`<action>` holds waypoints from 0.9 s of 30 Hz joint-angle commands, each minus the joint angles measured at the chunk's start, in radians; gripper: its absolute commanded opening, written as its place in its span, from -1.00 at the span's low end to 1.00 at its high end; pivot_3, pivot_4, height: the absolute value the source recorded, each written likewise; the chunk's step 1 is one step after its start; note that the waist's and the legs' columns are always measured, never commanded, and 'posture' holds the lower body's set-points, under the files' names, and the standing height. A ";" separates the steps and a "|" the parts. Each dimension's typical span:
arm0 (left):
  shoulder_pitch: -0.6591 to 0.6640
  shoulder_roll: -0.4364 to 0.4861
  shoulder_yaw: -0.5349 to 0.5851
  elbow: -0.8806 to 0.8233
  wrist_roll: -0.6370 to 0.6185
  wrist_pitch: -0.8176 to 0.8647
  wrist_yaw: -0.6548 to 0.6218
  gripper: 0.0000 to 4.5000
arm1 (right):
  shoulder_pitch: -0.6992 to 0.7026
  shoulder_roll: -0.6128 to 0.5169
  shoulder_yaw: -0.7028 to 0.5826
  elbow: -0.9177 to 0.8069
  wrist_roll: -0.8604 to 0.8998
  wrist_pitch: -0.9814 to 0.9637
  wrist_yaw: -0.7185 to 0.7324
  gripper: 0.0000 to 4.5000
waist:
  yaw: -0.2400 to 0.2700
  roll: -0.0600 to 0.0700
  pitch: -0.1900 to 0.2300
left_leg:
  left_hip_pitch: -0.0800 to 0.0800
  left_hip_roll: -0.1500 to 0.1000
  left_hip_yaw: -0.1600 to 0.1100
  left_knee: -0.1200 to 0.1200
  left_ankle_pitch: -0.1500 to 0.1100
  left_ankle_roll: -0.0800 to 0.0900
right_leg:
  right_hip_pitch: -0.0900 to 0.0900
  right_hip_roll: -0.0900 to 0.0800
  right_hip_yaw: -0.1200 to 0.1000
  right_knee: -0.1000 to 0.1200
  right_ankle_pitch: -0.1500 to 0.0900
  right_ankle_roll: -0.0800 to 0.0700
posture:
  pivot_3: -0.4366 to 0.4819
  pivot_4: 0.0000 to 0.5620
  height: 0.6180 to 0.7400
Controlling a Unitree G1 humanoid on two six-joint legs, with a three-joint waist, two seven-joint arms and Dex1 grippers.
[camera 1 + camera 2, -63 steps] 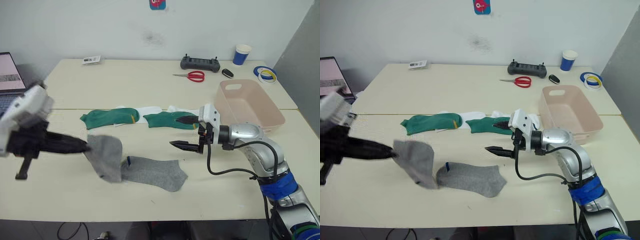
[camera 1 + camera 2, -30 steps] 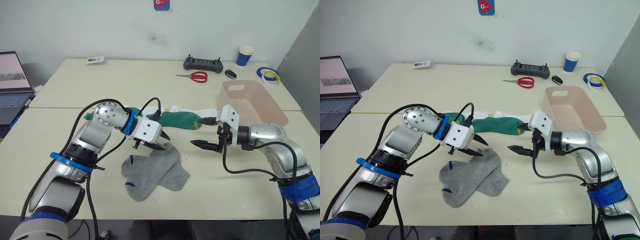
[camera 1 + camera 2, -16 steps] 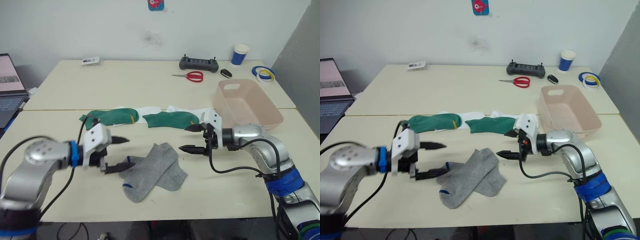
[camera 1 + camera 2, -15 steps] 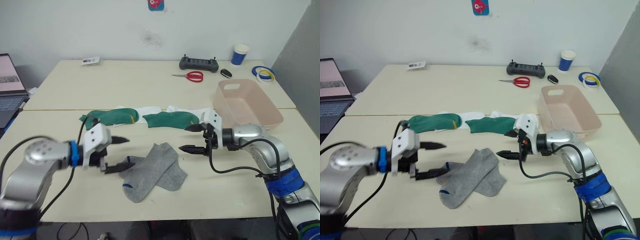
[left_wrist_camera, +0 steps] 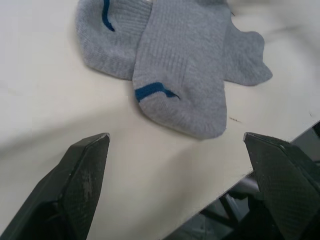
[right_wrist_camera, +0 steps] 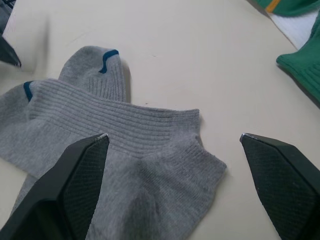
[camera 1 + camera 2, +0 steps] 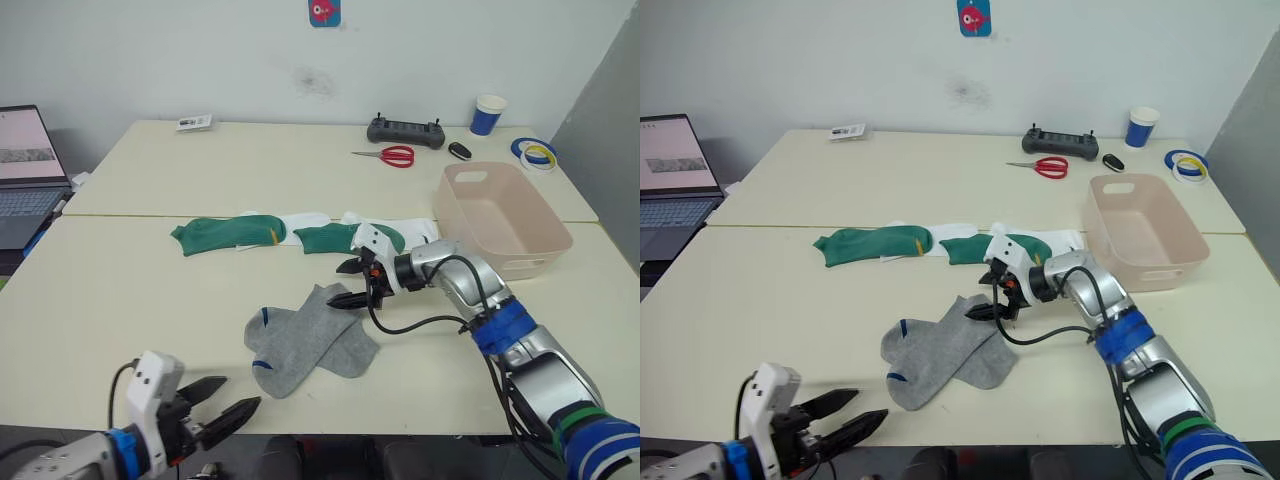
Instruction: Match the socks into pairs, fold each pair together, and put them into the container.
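We see right pincer (image 7: 352, 284) wide open, empty, just above the stacked grey socks (image 7: 310, 340) on the table (image 7: 120, 290) | left pincer (image 7: 222, 404) open, withdrawn nearer | socks soft, limp: pinch both cuffs together.

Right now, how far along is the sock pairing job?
Done: the two plain grey ankle socks lie overlapped as a matched pair near the table's front edge, not yet folded. In hand: nothing; the right gripper hovers open at that pair's far end, and the left gripper is open, low at the front edge. Left: the dark green socks and white socks lie unpaired, and the pale pink plastic tub is empty.
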 commanded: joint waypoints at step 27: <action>-0.052 0.086 -0.077 0.049 -0.031 -0.143 0.102 -0.98 | 0.036 -0.017 -0.085 -0.080 -0.014 0.022 0.081 -1.00 | -0.009 0.001 0.000 | -0.001 0.000 0.000 -0.002 0.000 0.000 | -0.001 0.001 0.000 0.000 -0.001 0.001 | -0.05 -0.47 1.00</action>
